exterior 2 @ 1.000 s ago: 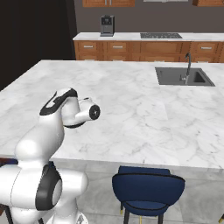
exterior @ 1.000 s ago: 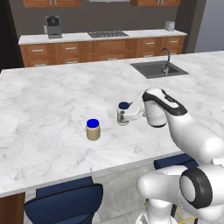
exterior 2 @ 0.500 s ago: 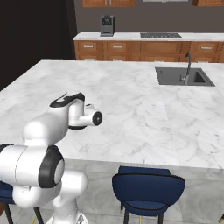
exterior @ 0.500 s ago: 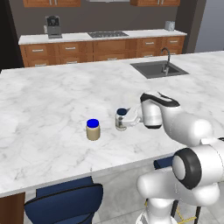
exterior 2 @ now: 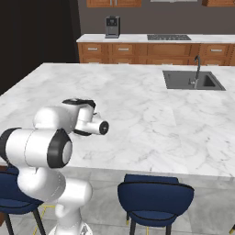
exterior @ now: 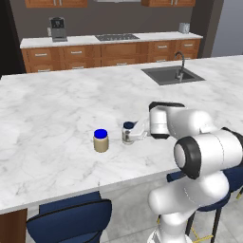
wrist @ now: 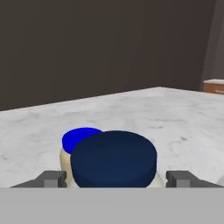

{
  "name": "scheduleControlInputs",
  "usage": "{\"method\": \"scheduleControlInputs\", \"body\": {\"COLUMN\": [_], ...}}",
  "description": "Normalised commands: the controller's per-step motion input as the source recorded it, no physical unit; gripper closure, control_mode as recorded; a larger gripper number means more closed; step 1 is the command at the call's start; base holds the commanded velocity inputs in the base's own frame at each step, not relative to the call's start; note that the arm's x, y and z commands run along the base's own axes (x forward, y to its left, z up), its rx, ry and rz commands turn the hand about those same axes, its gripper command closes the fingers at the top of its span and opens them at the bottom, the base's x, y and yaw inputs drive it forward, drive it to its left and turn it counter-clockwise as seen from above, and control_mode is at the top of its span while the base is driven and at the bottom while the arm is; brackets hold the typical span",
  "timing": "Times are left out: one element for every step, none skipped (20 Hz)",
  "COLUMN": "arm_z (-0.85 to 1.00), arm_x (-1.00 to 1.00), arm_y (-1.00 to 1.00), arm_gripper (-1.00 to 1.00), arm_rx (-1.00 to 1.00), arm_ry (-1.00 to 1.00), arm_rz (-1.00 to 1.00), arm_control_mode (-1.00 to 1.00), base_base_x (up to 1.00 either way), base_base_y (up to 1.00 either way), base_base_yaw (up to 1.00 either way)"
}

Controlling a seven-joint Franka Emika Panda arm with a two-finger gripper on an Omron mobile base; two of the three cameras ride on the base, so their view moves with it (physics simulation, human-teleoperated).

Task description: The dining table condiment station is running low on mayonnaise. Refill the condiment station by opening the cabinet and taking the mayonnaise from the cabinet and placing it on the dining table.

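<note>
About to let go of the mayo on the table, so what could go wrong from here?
The mayonnaise sits between the fingers of the gripper, low over the dining table. Pulling back before opening fully could drag or tip it. The tan jar stands close beside it, so a sideways swing might knock that over.

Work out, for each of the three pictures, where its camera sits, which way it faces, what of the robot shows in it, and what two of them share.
Left base view: behind the arm's left, facing forward-down over the dining table; arm at lower right, hand at the mayonnaise.
Right base view: behind the arm's right, same direction; arm at lower left.
Hand view: on the hand, level along the tabletop; fingertips flank the mayonnaise, tan jar behind it.
Shared: both base views show the sink, faucet, stovetop and coffee machine.
</note>
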Motion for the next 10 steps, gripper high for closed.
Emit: {"method": "scheduleControlInputs", "body": {"arm_z": [-0.33, -0.34, -0.34, -0.34, -0.34, -0.32, -0.31, -0.30, -0.29, -0.29], "arm_x": [0.29, 0.29, 0.29, 0.28, 0.26, 0.24, 0.24, 0.24, 0.22, 0.22], "arm_y": [0.04, 0.04, 0.03, 0.03, 0.01, 0.00, 0.00, 0.00, 0.00, 0.00], "arm_gripper": [1.00, 1.00, 1.00, 1.00, 1.00, 1.00, 1.00, 1.00, 1.00, 1.00], "arm_rx": [0.00, 0.00, 0.00, 0.00, 0.00, 0.00, 0.00, 0.00, 0.00, 0.00], "arm_ry": [0.00, 0.00, 0.00, 0.00, 0.00, 0.00, 0.00, 0.00, 0.00, 0.00], "arm_rz": [0.01, 0.01, 0.01, 0.01, 0.01, 0.01, 0.01, 0.01, 0.01, 0.01], "arm_control_mode": [-1.00, -1.00, -1.00, -1.00, -1.00, -1.00, -1.00, -1.00, -1.00, -1.00], "base_base_x": [0.00, 0.00, 0.00, 0.00, 0.00, 0.00, 0.00, 0.00, 0.00, 0.00], "base_base_y": [0.00, 0.00, 0.00, 0.00, 0.00, 0.00, 0.00, 0.00, 0.00, 0.00], "base_base_yaw": [0.00, 0.00, 0.00, 0.00, 0.00, 0.00, 0.00, 0.00, 0.00, 0.00]}}
